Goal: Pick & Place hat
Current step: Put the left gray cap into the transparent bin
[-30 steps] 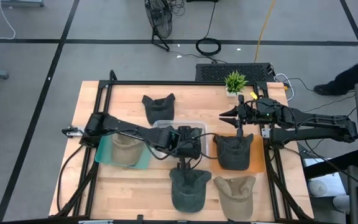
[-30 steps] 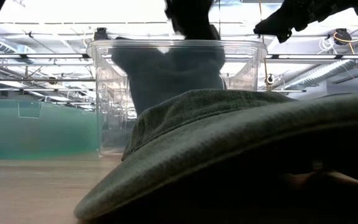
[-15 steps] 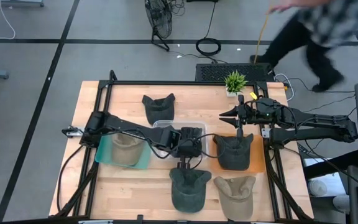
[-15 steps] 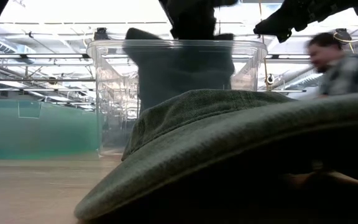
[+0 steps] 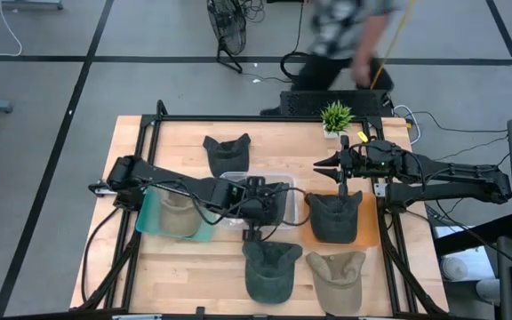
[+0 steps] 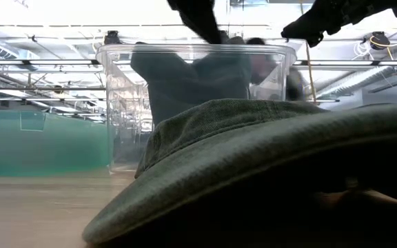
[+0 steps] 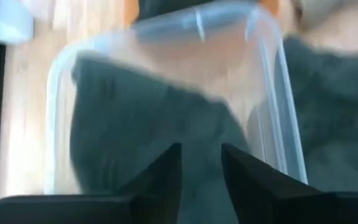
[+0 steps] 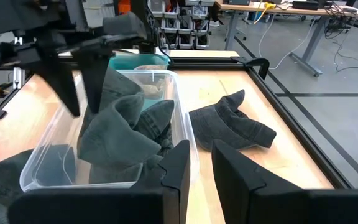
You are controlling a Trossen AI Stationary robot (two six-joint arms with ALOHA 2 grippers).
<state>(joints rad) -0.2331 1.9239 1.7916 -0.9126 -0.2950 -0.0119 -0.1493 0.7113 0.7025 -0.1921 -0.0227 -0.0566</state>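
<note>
You will find nothing to read in any of these views: no words, labels, brands, numbers or signs show on anything here, on the table or in the room behind it.

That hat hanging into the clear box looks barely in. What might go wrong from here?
Two things, as a guess. The dark hat stands bunched above the rim of the clear bin, so it may flop over the side instead of settling. The left gripper is right above it with open fingers; cloth could snag on a finger and lift out as the arm withdraws. The right gripper waits over the hat on the orange mat.
</note>
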